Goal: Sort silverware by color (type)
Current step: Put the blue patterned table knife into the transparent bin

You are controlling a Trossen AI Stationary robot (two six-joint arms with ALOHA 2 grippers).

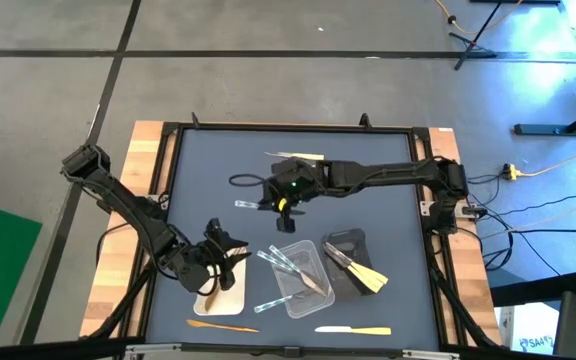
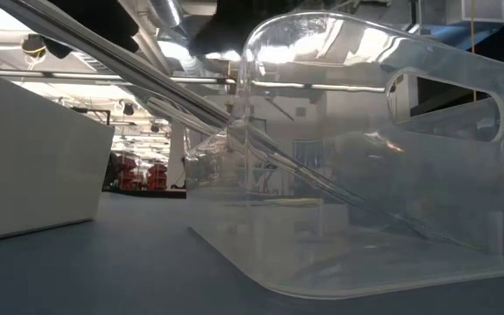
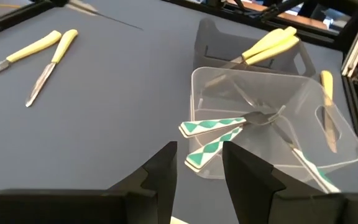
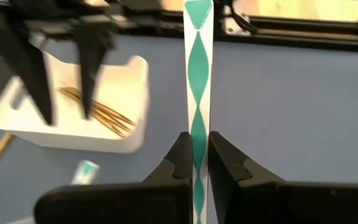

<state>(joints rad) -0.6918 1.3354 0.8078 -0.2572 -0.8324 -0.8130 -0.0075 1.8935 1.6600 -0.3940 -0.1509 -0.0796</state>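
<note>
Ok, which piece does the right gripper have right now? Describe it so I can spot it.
Find the clear tray at the mat's front middle, then look toward the back to the right gripper, shut on the utensil. Its flat handle has a green-and-white diamond pattern, unlike the plain yellow-handled knives lying loose.

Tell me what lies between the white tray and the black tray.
The clear plastic tray with green-patterned utensils lies between the white tray and the black tray, in the high view.
</note>
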